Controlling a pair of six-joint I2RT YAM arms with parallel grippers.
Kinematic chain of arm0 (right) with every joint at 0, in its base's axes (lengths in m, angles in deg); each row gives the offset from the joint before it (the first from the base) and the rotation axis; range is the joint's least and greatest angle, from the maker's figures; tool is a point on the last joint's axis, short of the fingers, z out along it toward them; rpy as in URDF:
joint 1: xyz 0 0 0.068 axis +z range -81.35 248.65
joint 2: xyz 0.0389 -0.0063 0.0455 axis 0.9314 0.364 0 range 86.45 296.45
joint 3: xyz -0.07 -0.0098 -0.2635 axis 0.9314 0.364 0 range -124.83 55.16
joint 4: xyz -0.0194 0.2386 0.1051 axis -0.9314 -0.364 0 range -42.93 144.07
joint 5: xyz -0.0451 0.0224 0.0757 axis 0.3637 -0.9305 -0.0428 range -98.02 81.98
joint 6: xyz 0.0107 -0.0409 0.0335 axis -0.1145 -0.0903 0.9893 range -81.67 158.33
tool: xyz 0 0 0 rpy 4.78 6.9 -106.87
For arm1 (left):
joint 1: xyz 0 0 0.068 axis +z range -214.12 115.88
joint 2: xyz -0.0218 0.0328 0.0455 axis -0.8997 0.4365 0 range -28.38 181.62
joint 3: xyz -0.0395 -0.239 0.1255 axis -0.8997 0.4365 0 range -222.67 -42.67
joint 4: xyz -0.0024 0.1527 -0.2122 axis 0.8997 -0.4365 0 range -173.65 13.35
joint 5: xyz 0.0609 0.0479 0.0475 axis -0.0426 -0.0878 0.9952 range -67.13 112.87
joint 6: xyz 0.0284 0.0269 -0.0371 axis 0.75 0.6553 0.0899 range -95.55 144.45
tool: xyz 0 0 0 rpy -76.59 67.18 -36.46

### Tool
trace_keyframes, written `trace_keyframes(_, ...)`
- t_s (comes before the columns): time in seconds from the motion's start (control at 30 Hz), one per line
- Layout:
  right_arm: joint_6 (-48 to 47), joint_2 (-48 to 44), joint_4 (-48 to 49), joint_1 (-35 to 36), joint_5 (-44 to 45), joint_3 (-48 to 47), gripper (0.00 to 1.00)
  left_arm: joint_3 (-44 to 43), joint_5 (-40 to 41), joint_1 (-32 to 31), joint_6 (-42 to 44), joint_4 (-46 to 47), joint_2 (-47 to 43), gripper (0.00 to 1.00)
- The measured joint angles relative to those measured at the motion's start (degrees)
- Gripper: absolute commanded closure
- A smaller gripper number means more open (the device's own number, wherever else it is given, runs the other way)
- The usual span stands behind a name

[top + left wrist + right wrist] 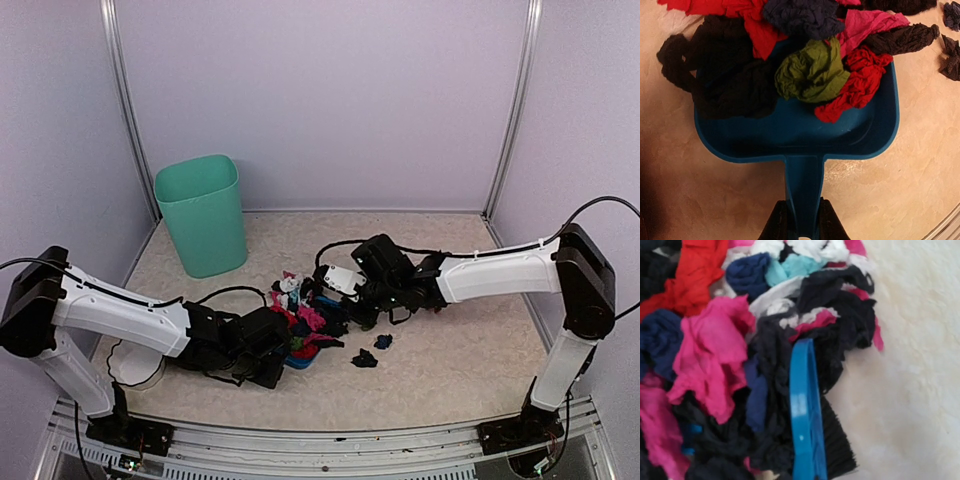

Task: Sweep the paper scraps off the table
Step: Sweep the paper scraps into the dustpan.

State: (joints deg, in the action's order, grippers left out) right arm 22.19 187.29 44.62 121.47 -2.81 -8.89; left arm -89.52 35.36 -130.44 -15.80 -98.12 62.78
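Note:
A heap of crumpled paper scraps (pixel 305 315), black, pink, red, white and teal, lies mid-table between my two grippers. My left gripper (pixel 801 226) is shut on the handle of the blue dustpan (pixel 805 135), which lies flat on the table (pixel 450 350) with red, green, pink and black scraps (pixel 812 70) piled in its mouth. My right gripper (pixel 345 312) holds the blue hand brush (pixel 805 415) against the right side of the heap (pixel 715 350). Its fingers are out of the wrist view. Two black scraps (pixel 364 358) lie loose to the right of the dustpan.
A green waste bin (pixel 203 213) stands at the back left. A white round object (pixel 135 365) lies near the left arm at the front left. The metal front rail (pixel 320 440) runs along the near edge.

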Motion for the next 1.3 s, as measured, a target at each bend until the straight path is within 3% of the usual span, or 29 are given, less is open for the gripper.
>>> trace_keyframes(0.7, 0.85, -7.17, -2.97, 3.80, 0.42, 4.33, 1.00, 0.98, 2.40, 0.15, 1.77, 7.82, 2.21, 1.00)
trace_keyframes(1.3, 3.87, -17.22, -7.85, 2.97, 10.60, 10.08, 1.00, 3.58, 6.45, -0.81, 3.63, 16.68, 3.56, 1.00)
